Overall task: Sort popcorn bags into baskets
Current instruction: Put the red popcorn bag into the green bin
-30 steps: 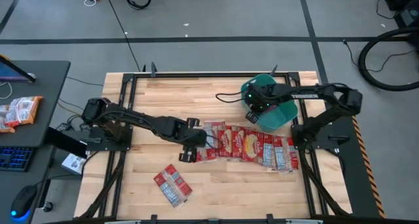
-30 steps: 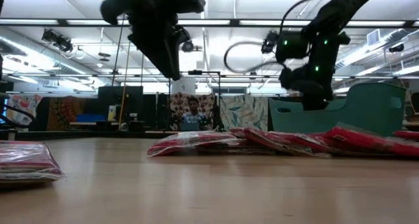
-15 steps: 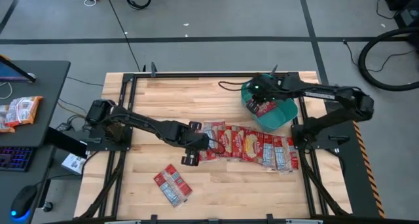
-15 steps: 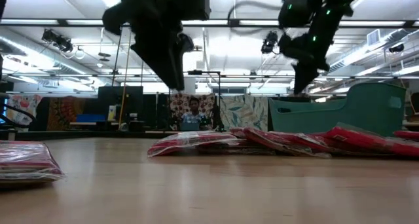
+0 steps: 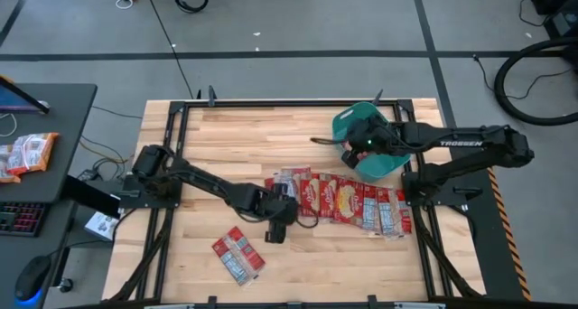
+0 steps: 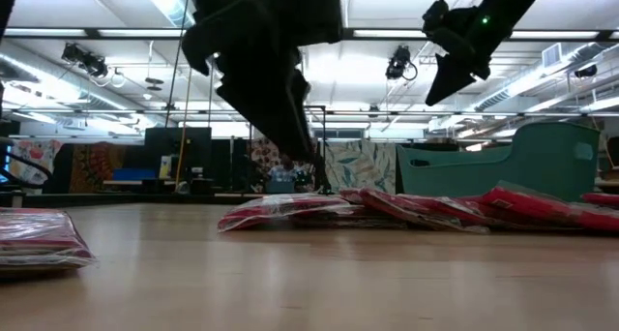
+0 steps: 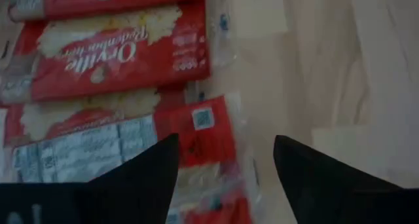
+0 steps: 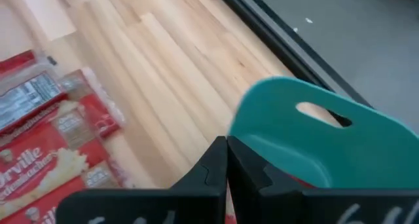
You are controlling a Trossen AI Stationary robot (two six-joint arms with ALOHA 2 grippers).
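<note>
Red popcorn bags (image 5: 348,201) lie flat in an overlapping row across the table's middle and right. Their printed faces fill the left half of the left wrist view (image 7: 118,54). My left gripper (image 5: 282,220) hangs open just above the row's left end, with one bag's end (image 7: 203,132) below the gap between its fingers; it touches nothing. The teal basket (image 5: 397,160) stands at the far right. My right gripper (image 5: 354,151) is shut and empty, raised above the basket's left rim (image 8: 275,99). Something red (image 8: 308,181) shows inside the basket.
One more red bag lies apart near the table's front left, seen also in the low view (image 6: 39,239). Black frame rails (image 5: 176,137) border the wooden top. A side desk at the left holds orange-and-white packets (image 5: 27,154).
My left gripper has gone toward the table's right and near edges and come down toward the left end of the row of bags. My right gripper has risen from low at the basket to well above its rim, staying shut.
</note>
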